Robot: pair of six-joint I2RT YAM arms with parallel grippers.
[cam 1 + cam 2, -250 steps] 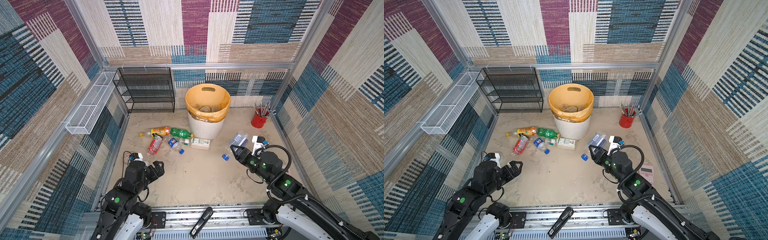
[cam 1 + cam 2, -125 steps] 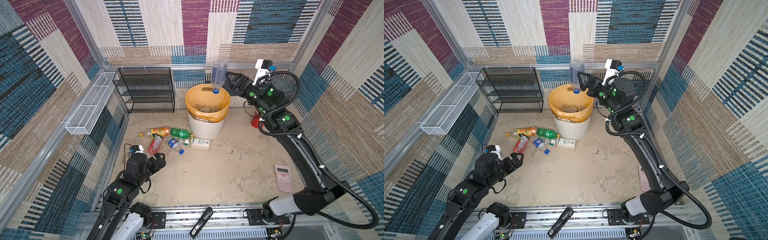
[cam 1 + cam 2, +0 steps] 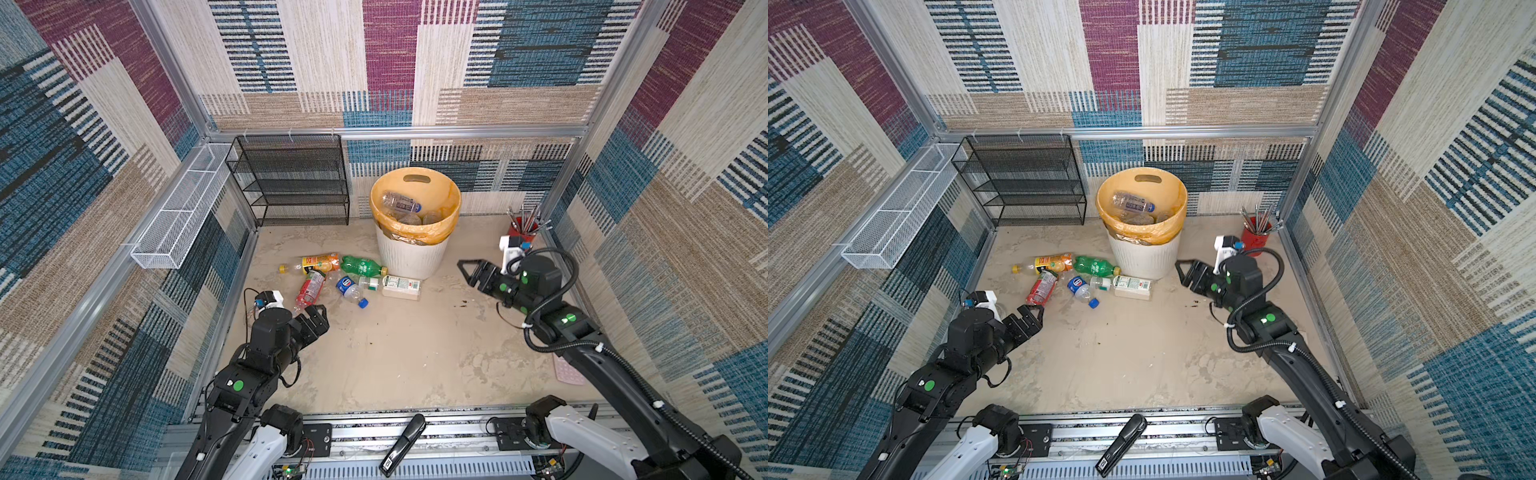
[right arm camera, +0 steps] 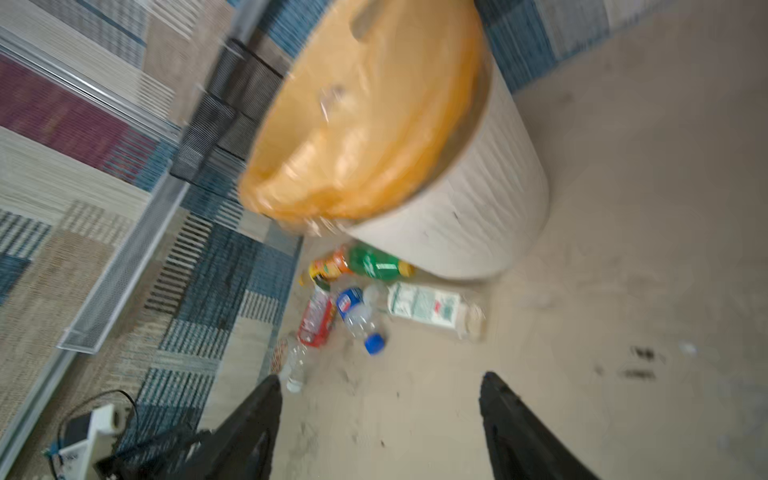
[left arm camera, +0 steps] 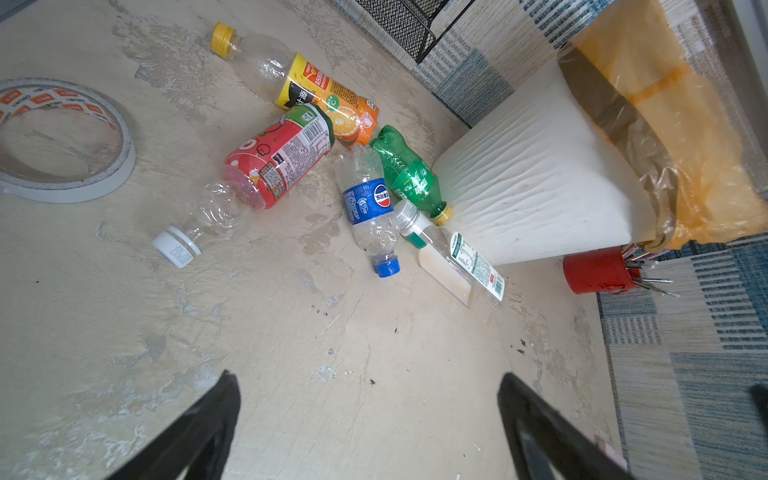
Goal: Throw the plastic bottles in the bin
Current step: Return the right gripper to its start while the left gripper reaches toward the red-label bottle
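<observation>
The left gripper (image 5: 368,386) hangs low over the floor, jaws spread wide and empty. The red-label bottle (image 3: 309,286) lies just beyond its tips at twelve o'clock, its clear neck toward the gripper. The right gripper (image 4: 380,382) is likewise parted and holds nothing, with the bin (image 3: 411,257) at its twelve o'clock.

Some bottles already lie in the bin's orange liner. Five remain heaped at the bin's eight o'clock: the red-label one, an orange-label bottle (image 3: 318,262), a green bottle (image 3: 361,266), a blue-label bottle (image 3: 349,286) and a white-label bottle (image 3: 401,286).

The step in hand looks like the reach for the next pickup. The left arm likely needs a short advance and a close across the nearest bottle without scattering the others.

The floor (image 3: 395,353) is stained, speckled beige. A black mesh rack (image 3: 291,183) stands at the bin's nine o'clock, a red pencil cup (image 3: 521,232) at its three o'clock, and woven patchwork walls surround it.
</observation>
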